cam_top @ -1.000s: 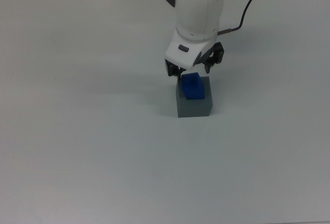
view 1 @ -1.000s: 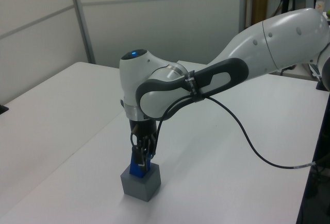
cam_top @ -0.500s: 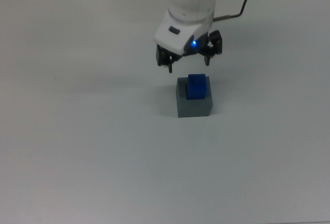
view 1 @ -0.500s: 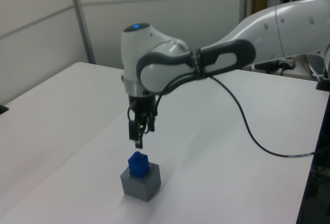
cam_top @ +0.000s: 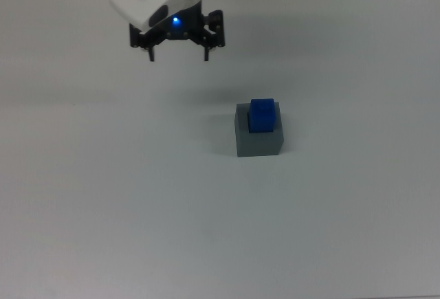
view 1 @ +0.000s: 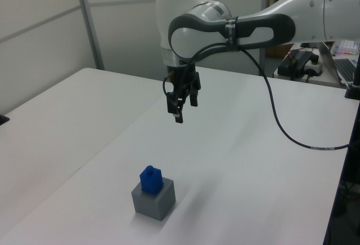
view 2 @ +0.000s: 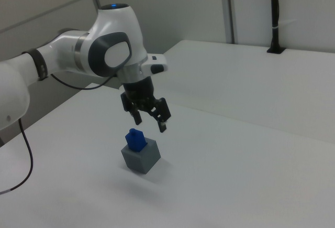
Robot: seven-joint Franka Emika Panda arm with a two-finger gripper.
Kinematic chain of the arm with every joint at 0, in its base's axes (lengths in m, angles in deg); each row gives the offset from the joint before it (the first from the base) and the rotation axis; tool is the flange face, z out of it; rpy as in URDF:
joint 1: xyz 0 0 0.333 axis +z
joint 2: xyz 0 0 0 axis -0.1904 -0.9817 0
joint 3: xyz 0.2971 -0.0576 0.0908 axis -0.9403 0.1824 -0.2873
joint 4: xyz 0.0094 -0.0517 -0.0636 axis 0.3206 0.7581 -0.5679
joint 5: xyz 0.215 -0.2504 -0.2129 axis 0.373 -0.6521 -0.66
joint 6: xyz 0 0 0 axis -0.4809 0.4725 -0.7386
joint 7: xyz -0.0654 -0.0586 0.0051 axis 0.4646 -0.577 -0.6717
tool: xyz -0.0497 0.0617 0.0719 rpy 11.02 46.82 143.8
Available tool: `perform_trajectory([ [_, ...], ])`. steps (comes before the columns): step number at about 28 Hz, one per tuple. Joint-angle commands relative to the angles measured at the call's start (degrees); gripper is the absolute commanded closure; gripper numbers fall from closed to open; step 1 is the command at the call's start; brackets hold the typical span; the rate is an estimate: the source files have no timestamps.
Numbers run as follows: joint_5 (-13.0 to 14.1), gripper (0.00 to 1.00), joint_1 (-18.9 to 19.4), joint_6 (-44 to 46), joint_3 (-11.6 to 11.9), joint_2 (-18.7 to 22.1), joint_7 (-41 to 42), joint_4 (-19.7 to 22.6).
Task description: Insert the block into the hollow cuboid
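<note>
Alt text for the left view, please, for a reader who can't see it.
A blue block stands in the top recess of a grey box on a white table, its upper part sticking out. The robot's open gripper hangs in the air above and behind it, holding nothing.

White arm (view 1: 315, 8) with grey joint bands, black cable (view 1: 281, 127), black gripper (cam_top: 178, 55).

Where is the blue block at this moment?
The block sits in the top of the grey box, right of centre in the top view, partly sticking out. The open gripper is apart from it, towards the top view's upper left.
</note>
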Motion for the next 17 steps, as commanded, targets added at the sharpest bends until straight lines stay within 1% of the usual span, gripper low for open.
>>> perform_trajectory([
  [1,-3.35,0.0,0.14,1.23,0.48,-0.3,-0.72,-0.23],
  [17,-3.17,0.0,-0.03,1.49,0.56,-0.21,-0.81,-0.32],
])
